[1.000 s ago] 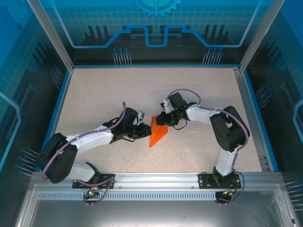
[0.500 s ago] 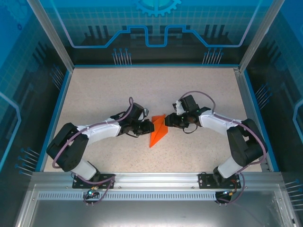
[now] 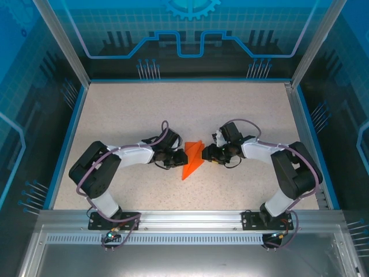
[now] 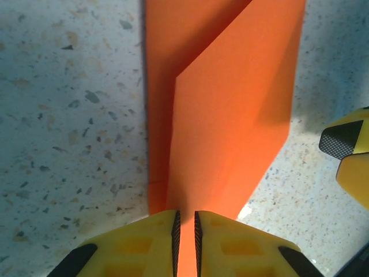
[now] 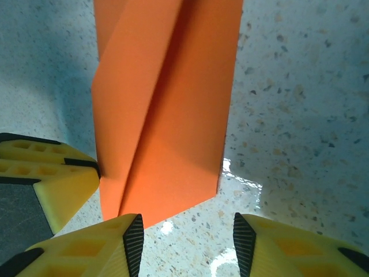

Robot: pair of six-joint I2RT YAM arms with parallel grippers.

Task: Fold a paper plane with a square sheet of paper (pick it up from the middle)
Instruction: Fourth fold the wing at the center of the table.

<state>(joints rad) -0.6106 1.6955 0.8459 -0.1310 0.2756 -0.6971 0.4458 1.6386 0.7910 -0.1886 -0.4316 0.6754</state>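
The square sheet of paper (image 3: 192, 159) is bright orange and folded into a pointed, creased shape. It lies mid-table with its tip toward the near edge. My left gripper (image 3: 182, 157) comes in from the left and is nearly shut over the paper, which lies beneath and ahead of the yellow fingers (image 4: 144, 242); the left gripper (image 4: 185, 231) shows orange in its narrow gap. My right gripper (image 3: 203, 153) stands open at the paper's right side. In the right wrist view, the right gripper (image 5: 187, 242) has bare table between its pads, and the paper (image 5: 167, 104) ends just ahead of them.
The speckled table (image 3: 242, 109) is bounded by blue walls and metal corner posts (image 3: 63, 40). A metal rail (image 3: 190, 222) runs along the near edge. The two grippers face each other a finger's width apart across the paper, a left finger (image 5: 55, 184) close beside the right gripper.
The right gripper opened and let go of the paper, backing off a little to the right. The left gripper came down over the paper and narrowed a little. One flap of the paper now stands up.
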